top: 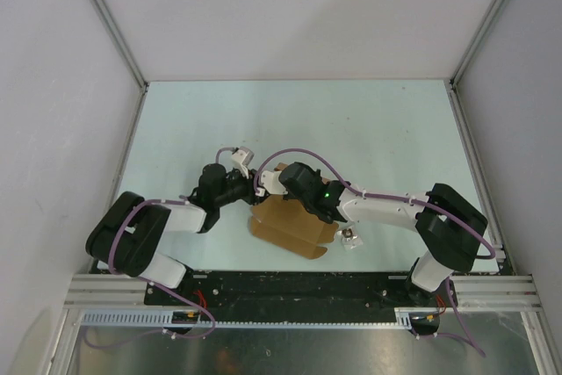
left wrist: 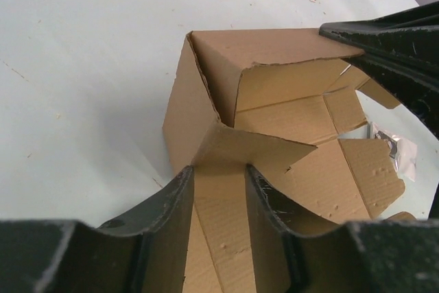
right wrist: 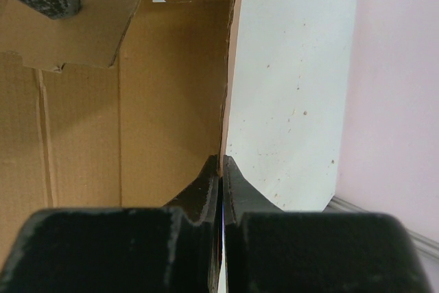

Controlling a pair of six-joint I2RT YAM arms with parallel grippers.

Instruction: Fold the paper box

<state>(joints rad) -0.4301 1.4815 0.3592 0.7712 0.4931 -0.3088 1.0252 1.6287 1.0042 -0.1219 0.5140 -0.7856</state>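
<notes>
The brown paper box (top: 290, 227) lies half-formed near the table's front edge between both arms, one corner standing and its flaps spread. In the left wrist view the paper box (left wrist: 274, 121) shows a raised corner wall and a flap folded inward. My left gripper (left wrist: 218, 169) has its jaws apart, straddling a cardboard panel below that flap. My right gripper (right wrist: 222, 166) is shut on the thin top edge of an upright wall of the paper box (right wrist: 171, 101). From above, the left gripper (top: 248, 192) and right gripper (top: 270, 180) meet at the box's far-left corner.
A small white-grey object (top: 349, 237) lies just right of the box, also seen as a shiny packet (left wrist: 391, 145). White walls with metal posts (top: 110, 19) enclose the pale table (top: 351, 129). The arm bases stand on the black rail (top: 299, 285).
</notes>
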